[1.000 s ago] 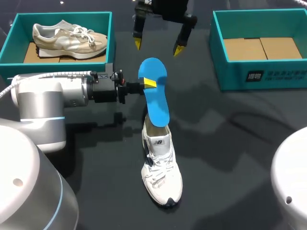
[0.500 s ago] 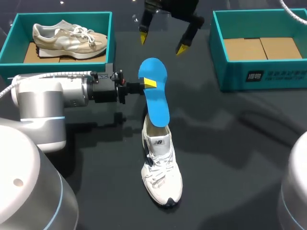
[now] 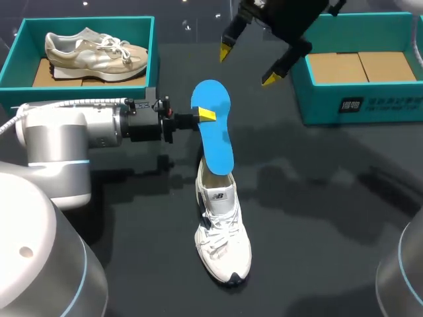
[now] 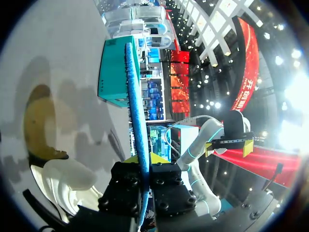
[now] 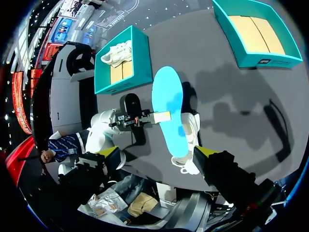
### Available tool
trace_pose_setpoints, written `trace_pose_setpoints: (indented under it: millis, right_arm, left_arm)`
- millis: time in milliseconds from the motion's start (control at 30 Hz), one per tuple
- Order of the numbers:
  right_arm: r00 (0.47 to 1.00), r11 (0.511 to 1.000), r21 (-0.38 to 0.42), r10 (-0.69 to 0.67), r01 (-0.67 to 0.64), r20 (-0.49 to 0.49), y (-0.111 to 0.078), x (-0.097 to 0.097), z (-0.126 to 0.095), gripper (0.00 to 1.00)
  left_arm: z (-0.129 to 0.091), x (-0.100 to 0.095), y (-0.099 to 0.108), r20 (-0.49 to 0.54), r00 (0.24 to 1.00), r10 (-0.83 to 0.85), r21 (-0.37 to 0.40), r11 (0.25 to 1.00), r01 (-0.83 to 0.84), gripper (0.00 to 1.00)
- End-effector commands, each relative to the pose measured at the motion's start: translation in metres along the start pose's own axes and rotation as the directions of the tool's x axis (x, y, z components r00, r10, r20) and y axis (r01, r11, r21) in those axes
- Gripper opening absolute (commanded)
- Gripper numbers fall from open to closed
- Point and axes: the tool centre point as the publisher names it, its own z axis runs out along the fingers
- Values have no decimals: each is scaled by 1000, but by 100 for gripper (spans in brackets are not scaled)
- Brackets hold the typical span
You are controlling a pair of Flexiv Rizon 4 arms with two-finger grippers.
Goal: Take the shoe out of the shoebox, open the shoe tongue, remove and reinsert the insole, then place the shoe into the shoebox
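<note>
A blue insole (image 3: 213, 129) hangs tilted in the air, its lower end over the heel opening of a white shoe (image 3: 223, 234) that lies on the dark table. My left gripper (image 3: 205, 115) is shut on the insole's edge from the left. In the left wrist view the insole (image 4: 137, 111) shows edge on between the fingers, with the white shoe (image 4: 63, 178) below. My right gripper (image 3: 248, 64) hangs open, high over the table's far side, holding nothing. Its wrist view looks down on the insole (image 5: 170, 108) and shoe (image 5: 191, 140) between its spread tips (image 5: 158, 152).
A teal shoebox (image 3: 13, 56) at the back left holds a beige shoe (image 3: 92, 51). A second teal shoebox (image 3: 304, 59) at the back right holds only cardboard. Both boxes show in the right wrist view, left box (image 5: 102, 77) and right box (image 5: 251, 60).
My right gripper has swung to the right and turned, still open. The left arm, insole and white shoe have stayed put.
</note>
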Motion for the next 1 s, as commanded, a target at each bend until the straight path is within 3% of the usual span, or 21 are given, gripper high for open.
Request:
trace_pose_setpoints:
  millis: [33, 433, 767, 1000]
  right_arm:
    - [959, 1000, 12, 20, -17, -281, 0, -19, 3, 100]
    - [912, 999, 48, 12, 8, -411, 0, -43, 0, 100]
    - [828, 996, 89, 67, -21, -557, 3, -64, 7, 100]
    - [793, 995, 96, 83, -31, -603, 3, -75, 7, 100]
  left_arm:
    - [1, 0, 0, 0, 1000, 1, 1, 1000, -1, 0]
    - [1, 0, 0, 0, 1000, 1, 1, 1000, -1, 0]
    - [1, 0, 0, 0, 1000, 1, 1, 1000, -1, 0]
    - [1, 0, 0, 0, 1000, 1, 1, 1000, -1, 0]
